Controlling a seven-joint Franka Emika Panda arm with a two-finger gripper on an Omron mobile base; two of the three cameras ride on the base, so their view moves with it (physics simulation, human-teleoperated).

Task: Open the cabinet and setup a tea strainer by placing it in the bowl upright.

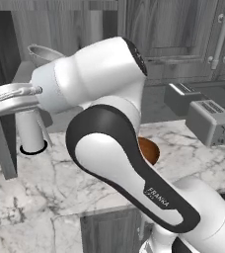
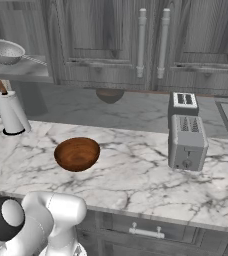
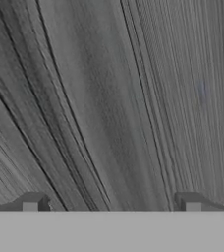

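Note:
The cabinet [image 2: 23, 70] stands open at the upper left. Its grey shelf carries the silver mesh tea strainer [image 2: 6, 51], also seen past the arm [image 1: 41, 53]. The swung-out door [image 1: 0, 133] shows edge-on at the far left, and my arm stretches left towards it. My gripper [image 3: 111, 204] is open and holds nothing. Its two dark fingertips [image 3: 33, 202] are spread wide, close to a grey wood-grain face. On the marble counter [image 2: 136, 175] sits the reddish-brown bowl [image 2: 77, 153]. My arm hides part of the bowl [image 1: 150, 150] in the left base view.
A white paper-towel roll [image 2: 11, 112] stands under the shelf, left of the bowl. A silver toaster [image 2: 187, 140] sits at the right of the counter. Narrower grey doors with two silver handles [image 2: 142, 42] hang above it, with a small dark half-round shape [image 2: 109, 95] under them.

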